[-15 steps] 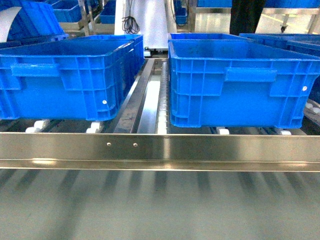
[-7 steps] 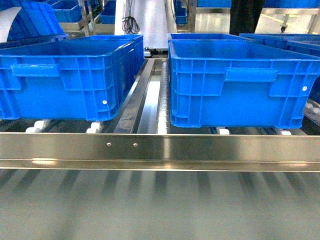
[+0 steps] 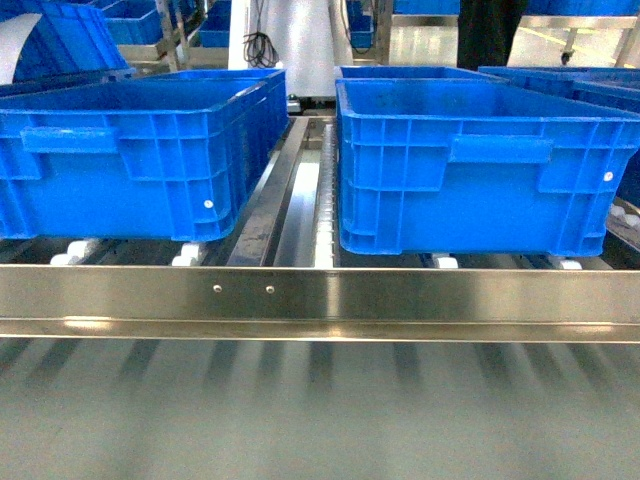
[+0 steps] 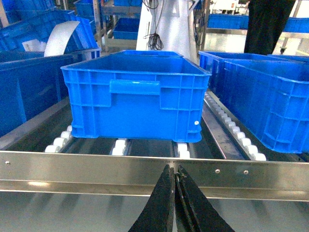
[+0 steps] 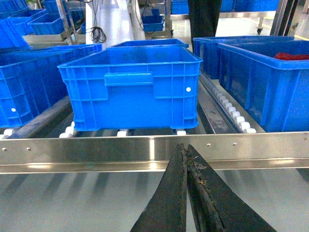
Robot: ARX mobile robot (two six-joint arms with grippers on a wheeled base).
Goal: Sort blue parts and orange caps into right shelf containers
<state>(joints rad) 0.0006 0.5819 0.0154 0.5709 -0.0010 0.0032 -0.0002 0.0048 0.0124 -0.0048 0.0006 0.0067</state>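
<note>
**Both jaws shut and empty at the shelf rail; no parts in sight**

In the left wrist view the left gripper is seen with its jaws pressed together, nothing held between them. The right gripper is likewise closed tip to tip and empty. Both are poised just short of the steel rail that runs across the near edge of the shelf; neither arm is seen in the head view.

No blue parts and no orange caps can be found in any view, so nothing is ready to be dropped. The step in hand is judged to be a search or an approach. It would be done well if the jaws were kept closed and clear of the rail while the base is lined up, and opened only once a part has been found. A bin should be chosen before anything is carried over its wall.

Beyond the rail, two large bins stand on white rollers. The left bin and the right bin are well apart, with a metal track between them. Their walls hide the floors from the head camera, so their contents cannot be told. Further right, in the right wrist view, another bin is seen with something red showing above its rim. More bins are stacked far behind.
</note>
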